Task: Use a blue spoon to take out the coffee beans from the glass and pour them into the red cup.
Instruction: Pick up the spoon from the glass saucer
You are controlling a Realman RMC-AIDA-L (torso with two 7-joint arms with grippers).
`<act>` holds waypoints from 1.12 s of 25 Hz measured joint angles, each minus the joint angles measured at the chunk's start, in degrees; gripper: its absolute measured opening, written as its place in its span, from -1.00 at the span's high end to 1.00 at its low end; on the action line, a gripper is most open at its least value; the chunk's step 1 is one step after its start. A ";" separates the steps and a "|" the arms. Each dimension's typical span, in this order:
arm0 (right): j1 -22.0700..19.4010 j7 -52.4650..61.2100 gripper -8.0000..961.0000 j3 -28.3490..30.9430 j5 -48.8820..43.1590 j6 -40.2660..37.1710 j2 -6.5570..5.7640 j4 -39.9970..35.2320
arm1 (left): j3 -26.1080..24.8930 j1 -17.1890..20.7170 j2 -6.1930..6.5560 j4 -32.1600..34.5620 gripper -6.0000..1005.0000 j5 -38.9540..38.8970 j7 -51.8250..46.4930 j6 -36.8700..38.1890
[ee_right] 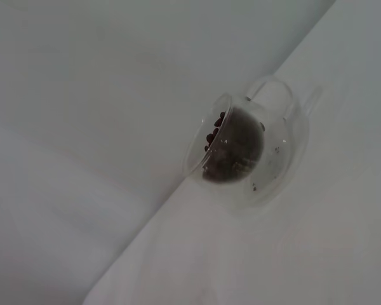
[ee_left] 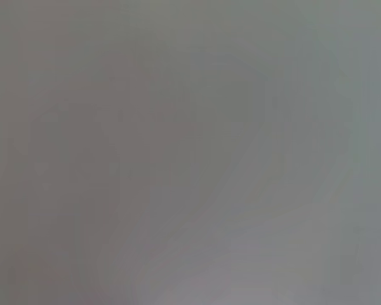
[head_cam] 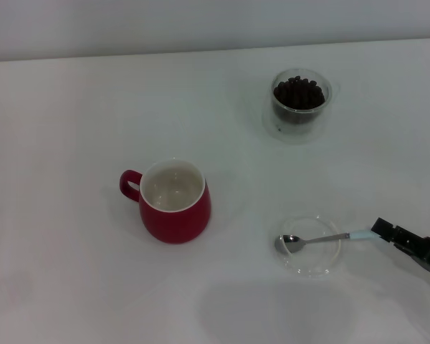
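The red cup stands left of the middle, white inside, handle to the left. The glass stands at the back right with a heap of coffee beans in it; the right wrist view shows the glass and its beans too. The blue spoon lies with its metal bowl in a flat clear dish at the front right. Its pale blue handle points right and ends at my right gripper, which covers the handle's far end. My left gripper is out of view.
The white table runs to a back edge near the top of the head view. The left wrist view shows only a plain grey surface. The dish lies between the red cup and my right arm.
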 joint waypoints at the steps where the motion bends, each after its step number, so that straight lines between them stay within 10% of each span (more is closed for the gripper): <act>1: 0.00 0.00 0.41 0.00 0.00 0.00 0.00 0.00 | 0.00 0.00 0.00 0.00 -0.42 0.00 0.00 0.00; 28: 0.45 0.18 0.66 -0.98 0.36 -2.63 -0.76 0.00 | 0.00 -0.08 0.02 0.00 -0.42 0.00 0.09 0.00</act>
